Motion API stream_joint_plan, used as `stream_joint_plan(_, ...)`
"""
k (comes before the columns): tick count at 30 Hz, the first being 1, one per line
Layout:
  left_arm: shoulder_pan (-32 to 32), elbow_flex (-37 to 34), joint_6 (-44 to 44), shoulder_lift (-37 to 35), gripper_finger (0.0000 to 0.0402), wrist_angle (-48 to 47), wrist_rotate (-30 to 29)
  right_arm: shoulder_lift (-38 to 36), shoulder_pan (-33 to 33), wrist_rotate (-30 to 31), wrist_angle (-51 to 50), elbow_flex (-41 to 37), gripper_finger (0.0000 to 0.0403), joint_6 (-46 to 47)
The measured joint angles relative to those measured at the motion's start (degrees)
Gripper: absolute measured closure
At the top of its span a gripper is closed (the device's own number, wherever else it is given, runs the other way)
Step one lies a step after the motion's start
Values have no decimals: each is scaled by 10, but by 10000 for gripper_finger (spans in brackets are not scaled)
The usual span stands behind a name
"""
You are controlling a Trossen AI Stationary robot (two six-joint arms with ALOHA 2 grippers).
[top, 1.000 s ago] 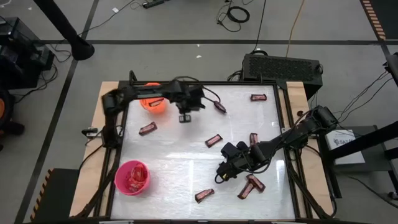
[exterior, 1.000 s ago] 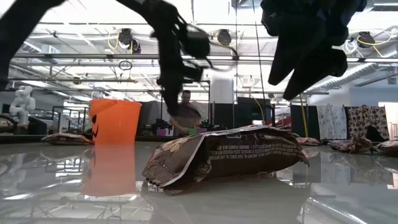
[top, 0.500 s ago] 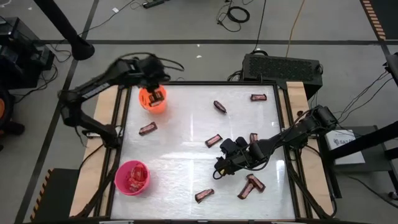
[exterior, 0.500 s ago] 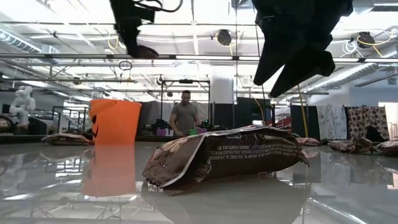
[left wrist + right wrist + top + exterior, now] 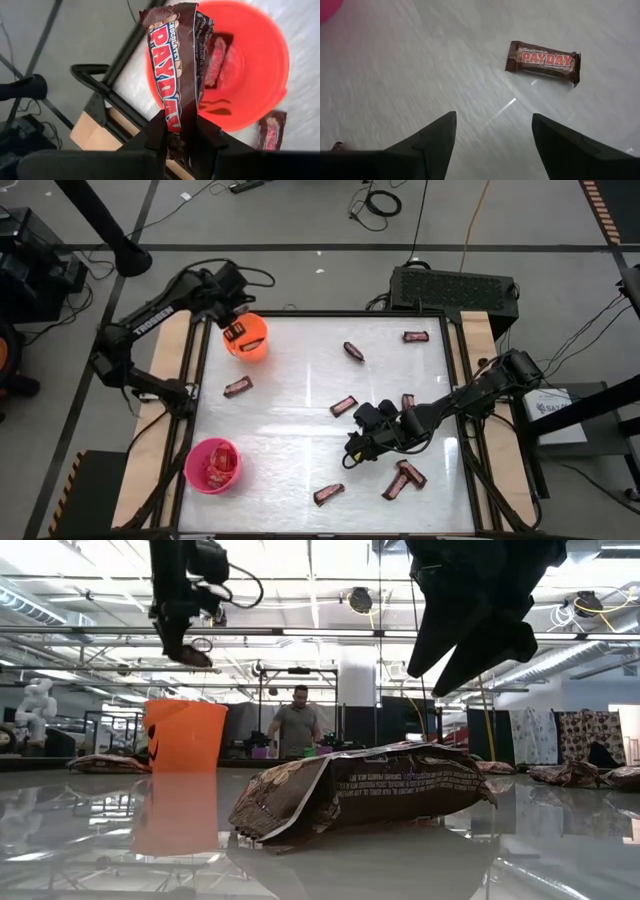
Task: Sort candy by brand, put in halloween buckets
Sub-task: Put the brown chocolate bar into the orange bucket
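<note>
Left fingers hold a brown bar over the orange bucket — the drop turns on that alignment.

In the left wrist view the left gripper (image 5: 177, 132) pinches a brown Payday bar (image 5: 172, 75) by one end, its long axis running straight out from the fingers, with the orange bucket (image 5: 260, 75) open beyond it and one other brown bar already inside; from above, the gripper (image 5: 232, 332) hangs at the bucket's (image 5: 252, 345) rim on the desk's (image 5: 300, 430) far left corner, so letting go should land the bar inside. Nearer the middle of the desk, the right gripper (image 5: 492, 135) hovers with fingers spread wide — a loose Payday bar (image 5: 543, 61) lies flat ahead of them, its long axis crosswise to the reach. The pink bucket (image 5: 212, 466) sits at the near left.
</note>
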Motion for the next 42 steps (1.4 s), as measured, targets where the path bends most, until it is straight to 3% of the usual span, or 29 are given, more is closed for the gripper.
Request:
stream_joint_plan(13,-1,-32,13,-1,331,25,47,0,-15,-6,0,0,151,-48)
stream_joint_plan(18,-1,-32,4,-1,281,28,51,0,-27,-117,-8,0,151,-41)
stream_joint_plan(23,-1,-32,13,-1,215,29,73,0,-28,-229,-96,0,151,56)
stream_joint_plan(25,-2,-32,13,-1,196,29,96,0,-20,-227,-141,0,151,107)
stream_joint_plan(28,-2,-32,13,-1,179,37,134,0,-10,-175,-227,0,151,205)
stream_joint_plan(33,-11,-32,-15,-1,175,72,217,0,-23,-134,-368,0,151,331)
stream_joint_plan(38,-48,-32,-33,-1,175,113,309,-1,-62,-137,-376,-25,151,303)
stream_joint_plan(42,-86,-32,-36,-1,175,116,300,-1,-88,-168,-312,-84,151,265)
